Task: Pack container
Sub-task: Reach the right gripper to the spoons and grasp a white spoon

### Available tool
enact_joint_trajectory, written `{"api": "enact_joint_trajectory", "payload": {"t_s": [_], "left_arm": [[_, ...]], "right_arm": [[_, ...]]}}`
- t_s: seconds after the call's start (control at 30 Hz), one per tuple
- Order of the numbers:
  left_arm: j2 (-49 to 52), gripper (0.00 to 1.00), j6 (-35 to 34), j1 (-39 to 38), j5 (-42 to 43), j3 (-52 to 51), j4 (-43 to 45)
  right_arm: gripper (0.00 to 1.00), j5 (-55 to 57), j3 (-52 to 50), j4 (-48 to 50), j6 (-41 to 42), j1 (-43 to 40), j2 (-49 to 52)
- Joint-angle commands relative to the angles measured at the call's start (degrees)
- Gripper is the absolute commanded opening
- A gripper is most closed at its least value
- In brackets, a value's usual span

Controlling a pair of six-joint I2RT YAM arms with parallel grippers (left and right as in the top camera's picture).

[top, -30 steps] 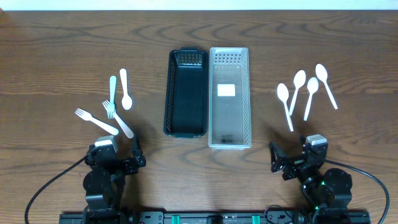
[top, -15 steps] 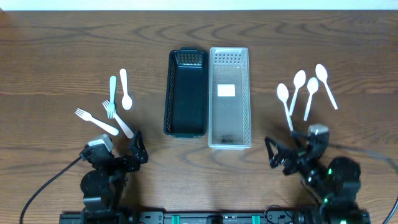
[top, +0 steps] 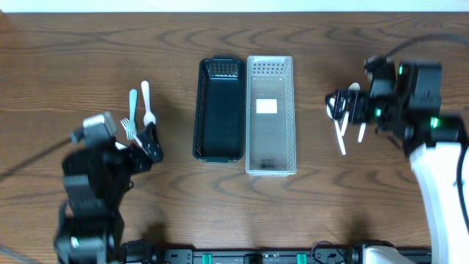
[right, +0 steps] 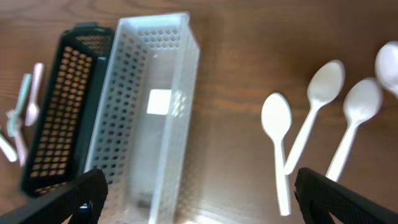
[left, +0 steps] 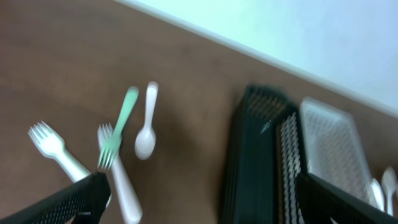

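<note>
Dark brown wood-grain table (top: 73, 59) under me. At centre I see a long black perforated plastic basket (top: 220, 117) and a long clear perforated plastic basket (top: 270, 139), flat on the wood, long walls touching, the black one toward my left. Loose on my left: pale green plastic fork (left: 119, 127), small white plastic spoon (left: 148, 124) just beside it, two white plastic forks (left: 56, 152) nearer me. On my right I count four white plastic spoons (right: 277, 137), bowls away from me; two handles meet.
</note>
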Motion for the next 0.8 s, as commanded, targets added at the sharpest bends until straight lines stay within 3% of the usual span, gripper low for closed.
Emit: {"api": "enact_joint_trajectory", "payload": {"t_s": [0.0, 0.13, 0.3, 0.53, 0.77], "left_arm": [[10.7, 0.98, 6.5, -0.1, 0.3, 9.6, -5.6], [21.8, 0.98, 8.0, 0.1, 0.3, 17.0, -12.0], [29.6, 0.98, 7.9, 0.1, 0.3, 18.4, -13.6], [33.8, 0.98, 7.9, 0.0, -6.1, 18.4, -15.3], [34.4, 0.98, 7.9, 0.0, -6.3, 18.3, -16.2]], "right_arm": [[0.99, 1.8, 6.2, -0.6, -5.7, -2.6, 4.9], [0.95, 7.9, 8.9, 0.3, -5.9, -8.0, 10.3], [0.93, 12.4, 10.3, 1.1, -8.8, -15.1, 18.4], [0.86, 14.2, 14.3, 3.0, -16.0, -17.8, 30.8], [0.81, 16.8, 19.8, 3.3, -19.3, -17.8, 39.5]]}}
